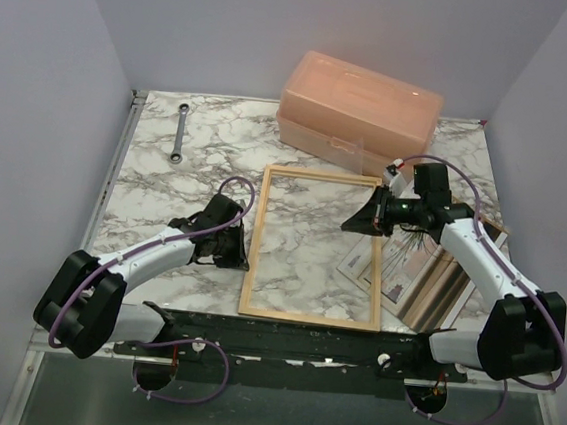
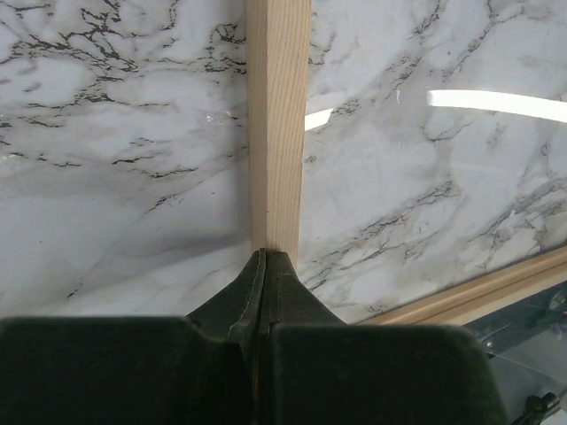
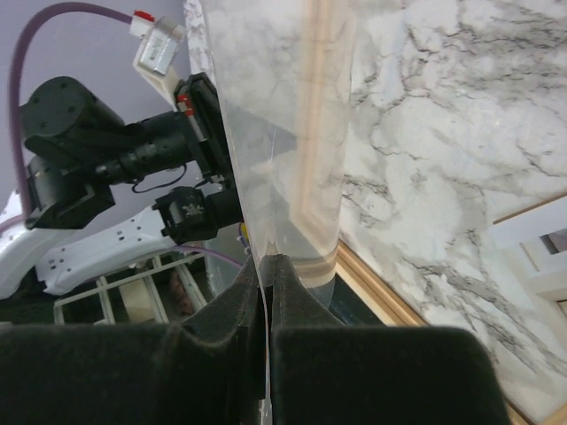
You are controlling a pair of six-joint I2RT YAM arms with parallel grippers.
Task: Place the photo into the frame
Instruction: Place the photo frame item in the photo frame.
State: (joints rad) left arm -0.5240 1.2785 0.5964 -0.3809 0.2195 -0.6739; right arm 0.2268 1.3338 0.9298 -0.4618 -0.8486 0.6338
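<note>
The light-wood frame (image 1: pixel 308 318) lies flat mid-table. My left gripper (image 1: pixel 241 252) is at its left rail. In the left wrist view the gripper (image 2: pixel 266 252) is shut, with the frame rail (image 2: pixel 276 124) running away from the fingertips and nothing to be seen between them. My right gripper (image 1: pixel 355 222) is over the frame's right rail. In the right wrist view this gripper (image 3: pixel 268 258) is shut on a clear pane (image 3: pixel 275 133), held on edge above the rail (image 3: pixel 372 283). The photo (image 1: pixel 406 268) lies face up to the right of the frame, partly under the right arm.
A brown backing panel (image 1: pixel 452 289) lies under the photo's right side. A peach plastic box (image 1: pixel 359 109) stands at the back, just beyond the frame. A wrench (image 1: pixel 181 132) lies at the back left. The table's near edge runs just below the frame.
</note>
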